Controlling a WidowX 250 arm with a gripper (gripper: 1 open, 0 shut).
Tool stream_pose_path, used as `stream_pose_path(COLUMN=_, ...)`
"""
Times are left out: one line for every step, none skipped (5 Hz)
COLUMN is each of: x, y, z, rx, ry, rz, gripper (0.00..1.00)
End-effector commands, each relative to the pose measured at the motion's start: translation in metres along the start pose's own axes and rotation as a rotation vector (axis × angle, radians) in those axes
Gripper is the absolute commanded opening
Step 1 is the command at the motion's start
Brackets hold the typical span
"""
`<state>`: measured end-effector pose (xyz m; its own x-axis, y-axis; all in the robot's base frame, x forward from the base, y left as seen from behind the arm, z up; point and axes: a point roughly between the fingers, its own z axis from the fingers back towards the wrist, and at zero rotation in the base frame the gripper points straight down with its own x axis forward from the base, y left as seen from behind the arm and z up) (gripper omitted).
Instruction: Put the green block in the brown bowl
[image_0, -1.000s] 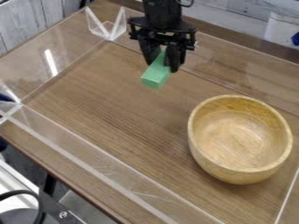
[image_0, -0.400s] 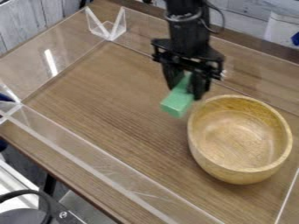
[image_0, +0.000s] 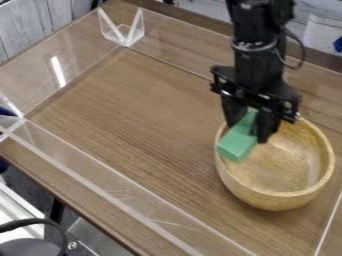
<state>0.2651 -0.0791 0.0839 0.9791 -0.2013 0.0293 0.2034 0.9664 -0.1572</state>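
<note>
Wooden table (image_0: 127, 110), mid-brown, grain running lengthwise across the top. Clear acrylic walls (image_0: 40, 95) stand on it and fence off a rectangular work area; edges catch glare. Two small clear triangular braces (image_0: 122, 29) at the far corner. Brown bowl (image_0: 297, 172), light tan wood with thick walls, sits on the tabletop at the right, inside the walls, near the front right edge.

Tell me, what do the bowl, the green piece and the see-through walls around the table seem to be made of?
The brown bowl looks like turned wood, light tan with visible grain and a soft sheen. The green block, held in the gripper, is evenly coloured and matte, perhaps painted wood or foam. The walls look like clear acrylic, with glinting edges.
</note>
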Motion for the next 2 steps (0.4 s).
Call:
stream_pose_path(x=0.004, y=-0.014, z=0.002, rx=-0.004, ry=-0.030, rz=-0.034, gripper=0.00)
stream_pose_path(x=0.004, y=-0.017, z=-0.009, rx=-0.003, ry=-0.011, rz=-0.049, gripper=0.00)
